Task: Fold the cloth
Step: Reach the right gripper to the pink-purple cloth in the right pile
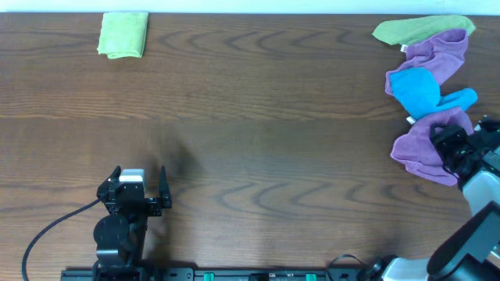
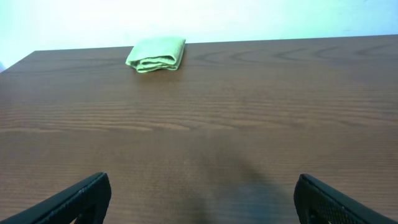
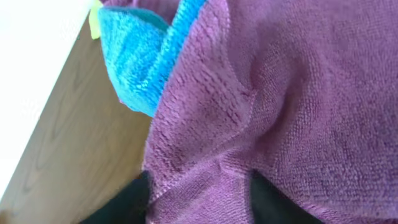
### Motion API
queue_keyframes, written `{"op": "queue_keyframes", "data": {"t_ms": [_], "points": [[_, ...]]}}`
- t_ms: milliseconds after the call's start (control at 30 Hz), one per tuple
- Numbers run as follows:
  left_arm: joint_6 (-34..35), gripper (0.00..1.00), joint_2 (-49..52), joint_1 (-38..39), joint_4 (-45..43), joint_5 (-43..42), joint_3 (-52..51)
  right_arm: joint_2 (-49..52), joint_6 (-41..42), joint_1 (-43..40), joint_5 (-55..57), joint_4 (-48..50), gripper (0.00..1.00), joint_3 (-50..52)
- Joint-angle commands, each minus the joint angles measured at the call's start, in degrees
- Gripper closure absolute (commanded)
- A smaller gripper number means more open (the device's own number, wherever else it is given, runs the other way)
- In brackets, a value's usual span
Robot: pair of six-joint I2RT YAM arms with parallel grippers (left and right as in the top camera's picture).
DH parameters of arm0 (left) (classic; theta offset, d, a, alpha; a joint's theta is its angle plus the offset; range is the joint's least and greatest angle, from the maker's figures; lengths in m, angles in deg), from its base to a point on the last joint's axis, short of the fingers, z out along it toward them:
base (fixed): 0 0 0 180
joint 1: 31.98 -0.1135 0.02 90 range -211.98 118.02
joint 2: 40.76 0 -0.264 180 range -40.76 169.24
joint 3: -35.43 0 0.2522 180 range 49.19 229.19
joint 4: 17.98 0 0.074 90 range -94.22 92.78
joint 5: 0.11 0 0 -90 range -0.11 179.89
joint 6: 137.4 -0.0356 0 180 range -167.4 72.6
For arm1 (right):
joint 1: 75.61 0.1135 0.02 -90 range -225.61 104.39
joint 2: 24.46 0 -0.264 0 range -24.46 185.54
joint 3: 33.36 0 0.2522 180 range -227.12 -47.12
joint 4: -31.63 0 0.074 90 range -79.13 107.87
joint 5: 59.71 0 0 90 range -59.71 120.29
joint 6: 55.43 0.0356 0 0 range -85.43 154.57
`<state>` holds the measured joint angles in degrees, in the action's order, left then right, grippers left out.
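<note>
A pile of cloths lies at the table's far right: a purple cloth [image 1: 426, 152], a blue cloth [image 1: 418, 90], a second purple one [image 1: 441, 51] and a green one [image 1: 422, 30]. My right gripper [image 1: 451, 147] sits on the near purple cloth. In the right wrist view its two dark fingers [image 3: 199, 199] stand apart over the purple cloth [image 3: 280, 93], with the blue cloth [image 3: 140, 53] behind. My left gripper [image 1: 141, 187] is open and empty over bare table at the front left, and its fingers [image 2: 202, 196] are wide apart in the left wrist view.
A folded green cloth [image 1: 123, 34] lies at the back left near the table's far edge, and it also shows in the left wrist view [image 2: 157, 54]. The brown wooden table [image 1: 266, 140] stretches between the two arms. A black cable [image 1: 47, 230] runs from the left arm.
</note>
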<state>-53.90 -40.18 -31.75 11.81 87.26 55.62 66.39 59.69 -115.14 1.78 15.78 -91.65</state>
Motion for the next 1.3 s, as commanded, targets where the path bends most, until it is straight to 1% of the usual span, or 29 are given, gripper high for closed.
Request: {"op": "queue_keyframes", "data": {"t_ms": [0, 33, 267, 467, 600, 733, 800, 933, 1100, 1167, 1267], "points": [[-1.2, 0.05, -0.33, 0.02, 0.37, 0.07, -1.44, 1.07, -1.62, -1.22, 0.42, 0.15, 0.37, -0.9], [-1.2, 0.05, -0.33, 0.02, 0.37, 0.04, -1.44, 1.22, -1.62, -1.42, 0.7, 0.2, 0.34, -0.9], [-1.2, 0.05, -0.33, 0.02, 0.39, 0.04, -1.44, 2.27, -0.74, -2.84, -0.02, 2.84, 0.34, -1.14], [-1.2, 0.05, -0.33, 0.02, 0.37, 0.04, -1.44, 5.03, -0.26, -2.86, -1.62, 2.95, 0.34, -3.96], [-1.2, 0.05, -0.33, 0.02, 0.37, 0.04, -1.44, 8.28, 0.15, -2.89, -4.9, 2.51, 0.36, -6.73], [-1.2, 0.05, -0.33, 0.02, 0.37, 0.04, -1.44, 10.47, 1.2, -2.86, -5.25, 2.51, 0.37, -8.04], [-1.2, 0.05, -0.33, 0.02, 0.37, 0.07, -1.44, 11.02, 1.2, -2.82, -5.42, 2.54, 0.39, -8.17], [-1.2, 0.05, -0.33, 0.02, 0.39, 0.04, -1.44, 11.32, 1.18, -2.82, -5.66, 2.54, 0.51, -8.24], [-1.2, 0.05, -0.33, 0.02, 0.37, 0.04, -1.44, 11.32, 1.2, -2.82, -6.1, 2.56, 0.73, -8.31], [-1.2, 0.05, -0.33, 0.02, 0.37, 0.04, -1.44, 11.32, 1.18, -2.82, -6.08, 2.56, 0.8, -8.31], [-1.2, 0.05, -0.33, 0.02, 0.37, 0.07, -1.44, 11.32, 1.18, -2.82, -6.08, 2.56, 0.88, -8.31]]}}
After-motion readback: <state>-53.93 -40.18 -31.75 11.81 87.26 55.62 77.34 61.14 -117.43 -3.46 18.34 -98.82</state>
